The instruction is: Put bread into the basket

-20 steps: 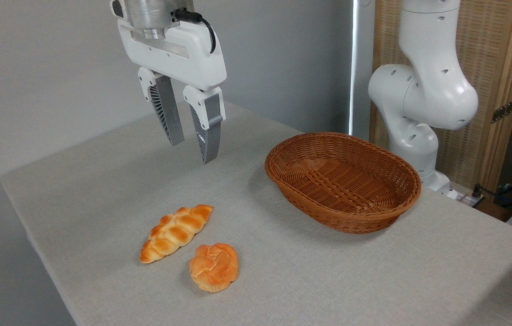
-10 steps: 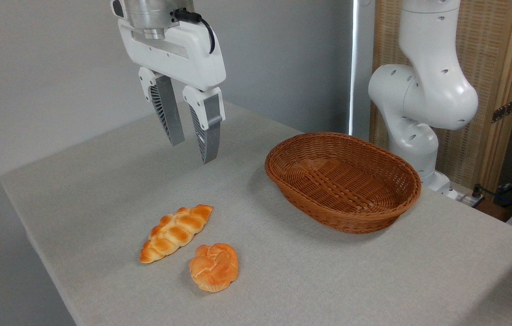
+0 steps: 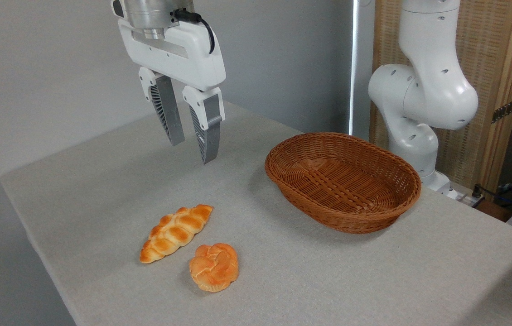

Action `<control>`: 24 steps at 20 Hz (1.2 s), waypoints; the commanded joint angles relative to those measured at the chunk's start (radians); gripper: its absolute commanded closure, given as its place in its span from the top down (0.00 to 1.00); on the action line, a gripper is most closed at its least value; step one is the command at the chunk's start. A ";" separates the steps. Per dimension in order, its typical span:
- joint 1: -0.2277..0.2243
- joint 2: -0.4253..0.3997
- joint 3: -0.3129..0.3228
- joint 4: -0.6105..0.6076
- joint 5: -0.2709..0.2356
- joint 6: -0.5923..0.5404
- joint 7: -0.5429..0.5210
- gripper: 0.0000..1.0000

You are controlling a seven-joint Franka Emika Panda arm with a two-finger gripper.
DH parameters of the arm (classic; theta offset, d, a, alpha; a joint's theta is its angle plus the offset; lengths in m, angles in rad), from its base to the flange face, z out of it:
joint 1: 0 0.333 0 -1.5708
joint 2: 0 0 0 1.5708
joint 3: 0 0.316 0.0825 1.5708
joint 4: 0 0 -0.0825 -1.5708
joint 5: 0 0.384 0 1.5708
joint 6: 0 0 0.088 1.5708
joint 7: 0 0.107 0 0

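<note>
Grey cloth-covered table (image 3: 374,280) against a plain grey wall, slatted wooden screen (image 3: 487,54) at the back right. Above the table's far left part, gripper (image 3: 192,151) hanging fingers-down, slightly tilted, jaws spread and holding nothing, clear of the surface. White arm base (image 3: 419,104) standing behind the basket. Braided bread loaf (image 3: 176,232) lying flat on the cloth below and nearer the camera, well apart from the fingertips. Round knotted bun (image 3: 214,267) just beside it. Oval wicker basket (image 3: 389,217) off to the right, empty.
</note>
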State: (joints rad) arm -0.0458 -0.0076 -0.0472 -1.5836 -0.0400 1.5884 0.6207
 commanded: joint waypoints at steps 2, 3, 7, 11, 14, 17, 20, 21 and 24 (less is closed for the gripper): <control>0.006 -0.005 -0.003 0.008 -0.017 -0.019 0.013 1.00; 0.006 -0.005 -0.003 0.008 -0.017 -0.019 0.013 1.00; 0.006 -0.005 -0.003 0.008 -0.017 -0.019 0.013 1.00; 0.006 -0.005 -0.003 0.007 -0.017 -0.019 0.013 1.00; 0.006 -0.005 -0.003 0.007 -0.017 -0.019 0.013 1.00; 0.004 -0.005 -0.006 0.004 -0.017 -0.019 0.013 1.00; 0.006 -0.005 -0.006 0.002 -0.017 -0.015 0.013 1.00; 0.004 -0.005 -0.006 -0.003 -0.017 -0.012 0.013 1.00; 0.004 -0.008 -0.032 -0.027 -0.017 0.004 0.010 1.00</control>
State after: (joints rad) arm -0.0465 -0.0060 -0.0537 -1.5867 -0.0400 1.5884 0.6214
